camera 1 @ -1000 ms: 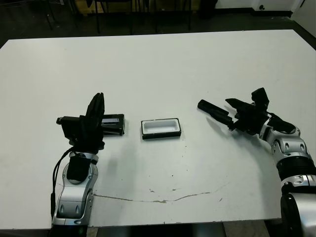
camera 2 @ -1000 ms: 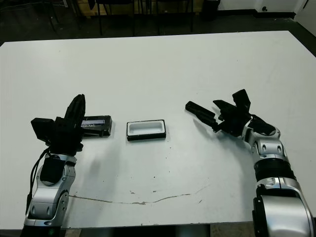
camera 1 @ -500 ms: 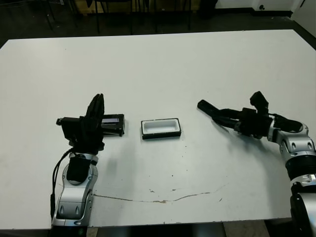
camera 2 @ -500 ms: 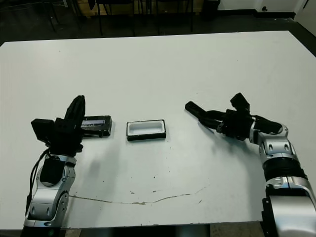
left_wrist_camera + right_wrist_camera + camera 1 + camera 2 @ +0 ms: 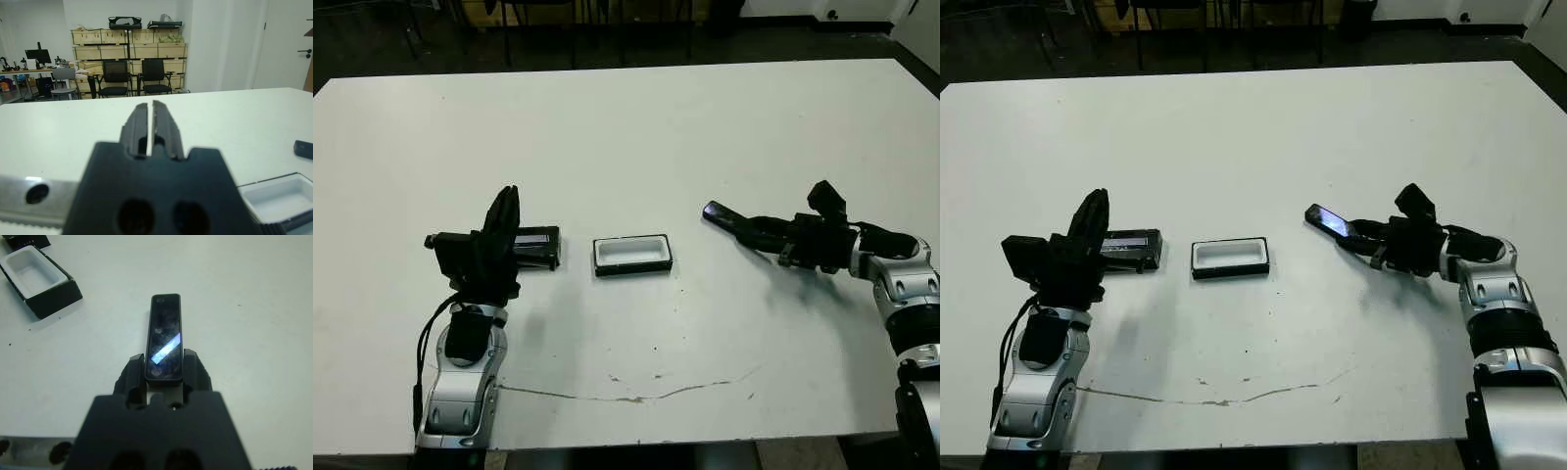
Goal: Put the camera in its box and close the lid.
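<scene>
Clamping the camera [image 5: 165,335] in my right gripper [image 5: 165,374], I hold it toward the worktop's [image 5: 636,127] right edge; the box [image 5: 632,255] sits open mid-worktop, my left gripper [image 5: 150,125] nearly closed, empty, over the lid [image 5: 536,247].

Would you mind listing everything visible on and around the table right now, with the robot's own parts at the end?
camera: one, slim black bar with a glossy face, gripped at one end by the right gripper, right of the box.
box: one, black outside, white inside, open and empty, near the table's middle.
lid: one, flat black with a greyish strip, on the table just left of the box, by the left gripper.
table: one, white, with a thin crack line near the front edge.
chairs: three, two black and one grey, beyond the table.
crates: several, tan, stacked on shelving at the back wall.
left gripper: one, black, shut, empty.
right gripper: one, black, shut on the camera.
</scene>
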